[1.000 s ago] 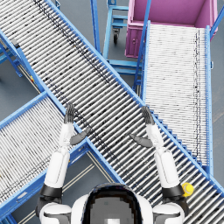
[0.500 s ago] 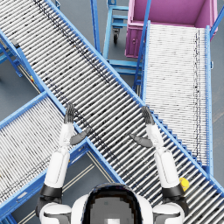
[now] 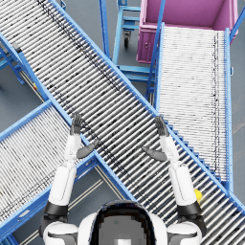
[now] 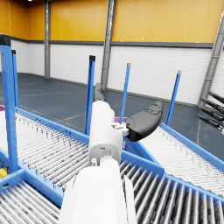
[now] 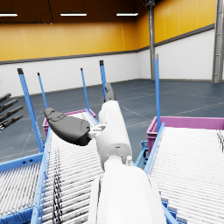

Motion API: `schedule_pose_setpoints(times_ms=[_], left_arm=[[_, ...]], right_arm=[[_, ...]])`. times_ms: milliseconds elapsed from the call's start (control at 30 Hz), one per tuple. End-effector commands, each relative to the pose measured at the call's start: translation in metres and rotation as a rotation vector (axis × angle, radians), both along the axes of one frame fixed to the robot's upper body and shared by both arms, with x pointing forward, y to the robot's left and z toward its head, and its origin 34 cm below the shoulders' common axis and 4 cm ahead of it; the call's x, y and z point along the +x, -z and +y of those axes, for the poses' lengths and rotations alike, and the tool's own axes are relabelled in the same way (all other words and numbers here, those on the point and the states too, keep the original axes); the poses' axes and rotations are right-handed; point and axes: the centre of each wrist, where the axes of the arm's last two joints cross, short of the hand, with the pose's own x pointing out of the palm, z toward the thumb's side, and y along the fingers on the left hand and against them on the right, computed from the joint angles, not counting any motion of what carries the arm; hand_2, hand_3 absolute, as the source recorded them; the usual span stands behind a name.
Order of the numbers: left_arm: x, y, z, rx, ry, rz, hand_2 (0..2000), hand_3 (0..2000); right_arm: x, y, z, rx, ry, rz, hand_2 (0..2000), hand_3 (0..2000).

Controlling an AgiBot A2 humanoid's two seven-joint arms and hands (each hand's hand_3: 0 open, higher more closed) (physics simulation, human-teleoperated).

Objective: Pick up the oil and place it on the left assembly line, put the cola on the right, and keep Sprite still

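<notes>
Oil (image 3: 196, 195), perhaps, yellow on conveyor (image 3: 95, 91); left hand (image 3: 78, 142) and right hand (image 3: 161, 143) spread, empty

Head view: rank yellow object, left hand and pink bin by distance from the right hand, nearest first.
From the right hand:
1-2. Yellow object, lower right on the middle conveyor's rollers, and left hand, across that conveyor: too close to call.
3. Pink bin, at the right conveyor's far end.

I see walls (image 4: 153, 57) yellow above white, a dark grey floor (image 4: 57, 94), ceiling strip lights (image 5: 78, 14), a pink bin (image 3: 186, 9).
</notes>
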Motion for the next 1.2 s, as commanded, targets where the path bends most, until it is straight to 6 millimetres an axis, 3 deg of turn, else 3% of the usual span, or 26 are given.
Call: schedule_pose_setpoints(times_ms=[33, 1100, 1133, 1200], left_arm=[[0.0, 0.0, 0.0, 0.0, 0.0, 0.0, 0, 0], [0.0, 0.0, 0.0, 0.0, 0.0, 0.0, 0, 0], [0.001, 0.002, -0.003, 0.002, 0.01, 0.007, 0, 0], [0.005, -0.01, 0.002, -0.021, 0.02, -0.091, 0, 0]], right_arm=[[0.0, 0.0, 0.0, 0.0, 0.0, 0.0, 0, 0], [0.0, 0.0, 0.0, 0.0, 0.0, 0.0, 0, 0], [0.002, 0.0, 0.007, 0.0, -0.022, 0.003, 0, 0], [0.002, -0.012, 0.004, 0.062, 0.041, -0.076, 0, 0]])
